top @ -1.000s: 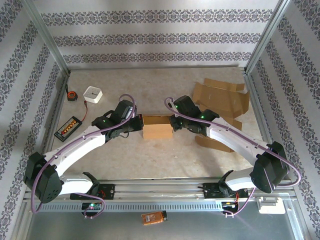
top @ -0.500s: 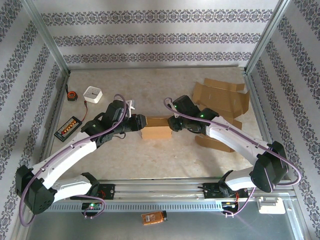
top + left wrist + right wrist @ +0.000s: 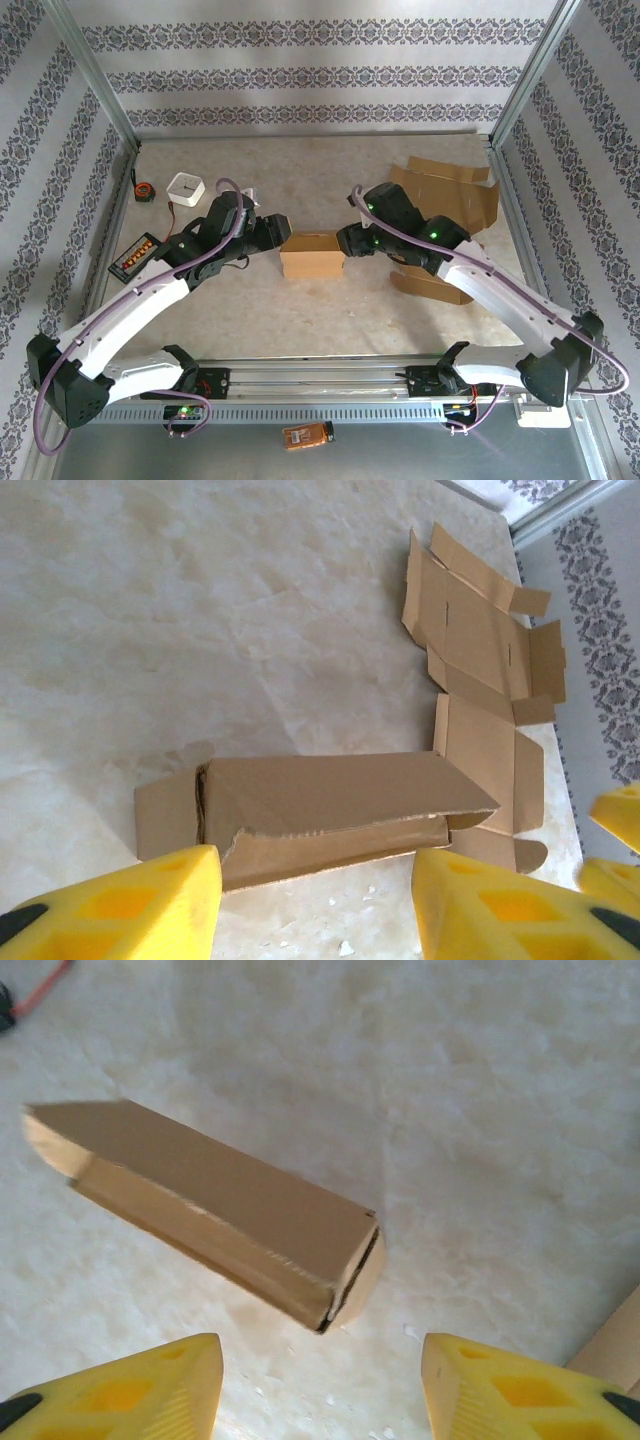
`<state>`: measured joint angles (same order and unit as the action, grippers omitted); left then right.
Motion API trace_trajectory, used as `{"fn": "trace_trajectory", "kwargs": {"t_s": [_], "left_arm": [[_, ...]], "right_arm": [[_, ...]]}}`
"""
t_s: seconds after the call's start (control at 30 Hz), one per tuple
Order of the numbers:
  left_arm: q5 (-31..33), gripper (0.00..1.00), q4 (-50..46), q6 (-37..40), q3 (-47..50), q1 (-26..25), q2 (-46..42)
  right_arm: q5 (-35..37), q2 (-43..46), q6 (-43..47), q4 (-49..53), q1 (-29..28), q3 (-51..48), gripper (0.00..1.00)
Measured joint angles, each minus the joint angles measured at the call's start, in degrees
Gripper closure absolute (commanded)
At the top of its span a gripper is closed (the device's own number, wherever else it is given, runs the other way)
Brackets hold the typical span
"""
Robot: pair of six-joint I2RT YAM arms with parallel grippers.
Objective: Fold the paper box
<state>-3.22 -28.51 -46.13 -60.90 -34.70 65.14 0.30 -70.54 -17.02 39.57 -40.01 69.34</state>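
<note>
left gripper (image 3: 274, 233): jaws apart, nothing held; just off the left end of the paper box (image 3: 312, 256), not touching it
left fingers (image 3: 120, 905): yellow, spread wide; the box lies beyond the tips with a gap
right gripper (image 3: 350, 241): jaws apart, empty; just off the box's right end, clear of it
right fingers (image 3: 515, 1385): yellow, spread wide, bare worktop between them; the box end sits ahead of the tips
paper box: brown carton, folded up, long and low, lying near the middle of the worktop (image 3: 300, 165) between the two grippers; an end flap pokes out at each end; one long edge looks ragged in the left wrist view
flat cardboard (image 3: 442, 195): unfolded box blanks, lying near the far right corner of the worktop, well apart from the folded box
cardboard piece (image 3: 432, 287): flat, near the right edge, partly under the right arm
white square block (image 3: 186, 189): far left part of the worktop, behind the left arm
tape measure (image 3: 143, 190): just left of the white block, at the left edge
black tray (image 3: 137, 255): at the left edge, orange items in a row inside; a cable runs from it toward the white block
</note>
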Motion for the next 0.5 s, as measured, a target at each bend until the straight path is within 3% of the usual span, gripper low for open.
{"fn": "trace_trajectory", "kwargs": {"t_s": [0.27,0.43,0.5], "left_arm": [[-3.21,0.49,1.44,-8.74,1.75,5.16,3.3],[-8.11,0.53,3.96,-11.5,3.19,5.57,6.54],[-9.4,0.6,4.83,-12.0,3.41,5.57,7.54]], "right_arm": [[-8.68,-3.82,-10.34,-1.81,8.87,1.6,0.57],[-13.4,-8.61,-13.35,-2.12,9.09,1.53,0.63],[-14.62,-9.31,-13.94,-2.19,9.01,1.42,0.67]]}}
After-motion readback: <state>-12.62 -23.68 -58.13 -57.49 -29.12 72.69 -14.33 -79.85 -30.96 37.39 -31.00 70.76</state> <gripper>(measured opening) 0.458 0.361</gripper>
